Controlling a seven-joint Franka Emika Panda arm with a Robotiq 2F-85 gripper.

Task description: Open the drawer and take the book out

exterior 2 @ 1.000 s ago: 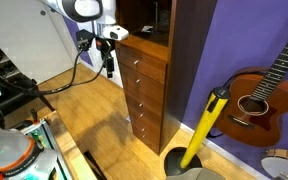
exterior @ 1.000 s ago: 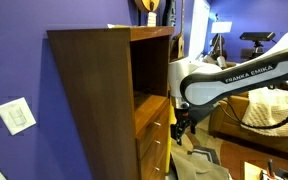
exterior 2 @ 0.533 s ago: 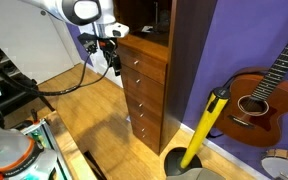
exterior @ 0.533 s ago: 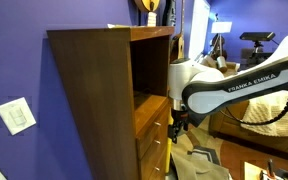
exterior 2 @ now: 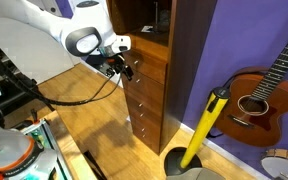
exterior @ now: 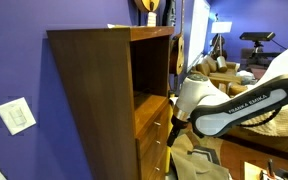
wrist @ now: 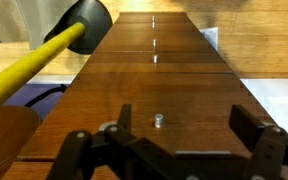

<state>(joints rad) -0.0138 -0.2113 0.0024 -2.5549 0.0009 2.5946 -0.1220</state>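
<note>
Fingers of the tool [wrist: 182, 116] stand wide apart in the wrist view and hold nothing. Between them is the brown front of the drawer [wrist: 189, 92], which sits fully shut in its cabinet [exterior 2: 189, 60]. A small metal knob [wrist: 157, 120] on that front lies between the two fingers, nearer the one on the picture's left, and neither finger touches it. More shut drawer fronts run in a row beyond it, each with its own knob. In an exterior view the tool [exterior 2: 128, 68] is right at the second drawer from the top of the stack, below the open dark shelf compartment, and the white arm [exterior 2: 44, 25] reaches in from above the wood floor [exterior 2: 89, 125]. In an exterior view the arm [exterior: 234, 100], lettered FRANKA EMIKA, leans in toward the front of the tall cabinet [exterior: 89, 100]. A yellow pole [exterior 2: 206, 122] leans beside the cabinet, and a guitar [exterior 2: 256, 97] rests against the purple wall behind it.
</note>
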